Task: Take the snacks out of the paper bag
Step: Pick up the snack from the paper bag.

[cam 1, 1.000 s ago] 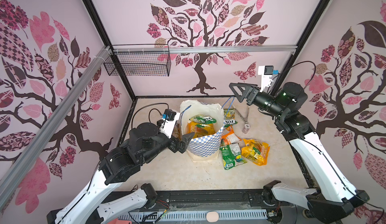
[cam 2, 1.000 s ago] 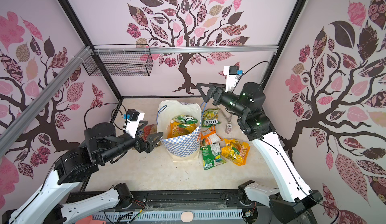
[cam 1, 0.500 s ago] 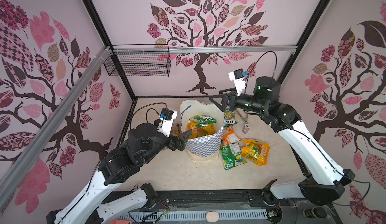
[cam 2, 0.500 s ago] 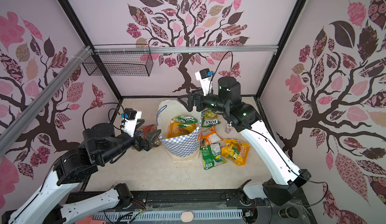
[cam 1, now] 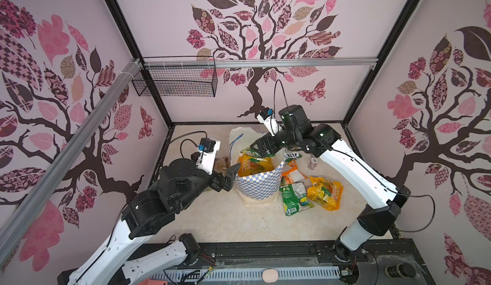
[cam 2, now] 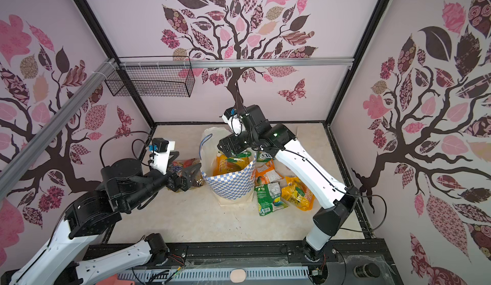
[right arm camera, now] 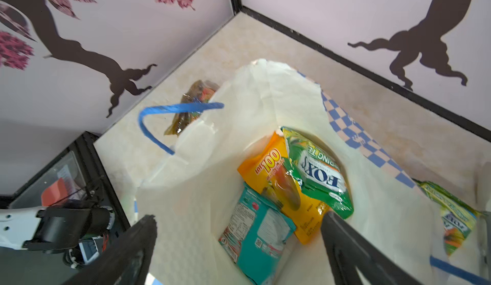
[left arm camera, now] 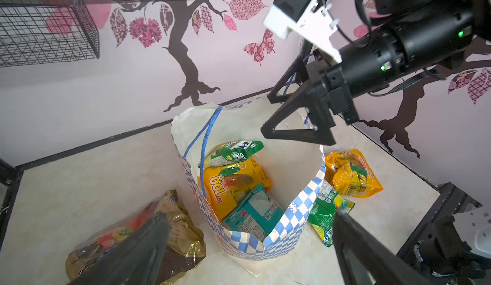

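Beige tabletop (cam 1: 212, 217), frame centre: snacks (left arm camera: 236, 188) are seen inside the paper bag (cam 1: 259, 188). Judged light, crinkly and slippery, the topmost green FOX'S packet (right arm camera: 318, 174) is best pinched at its crimped edge. Left gripper (cam 1: 230, 177) and right gripper (right arm camera: 239, 216) are spread wide, empty.

You see only part of the teal packet (left arm camera: 252, 212) behind the bag (left arm camera: 297, 212) wall; the left claw (left arm camera: 251, 216) has fingers (left arm camera: 138, 249) blurred and cut off by the picture's edge.

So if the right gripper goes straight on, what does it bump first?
Probably the green packet poking up in the bag, since the open right gripper points in there. Depth is unclear: it might skim over and hit the bag's far inner wall instead.
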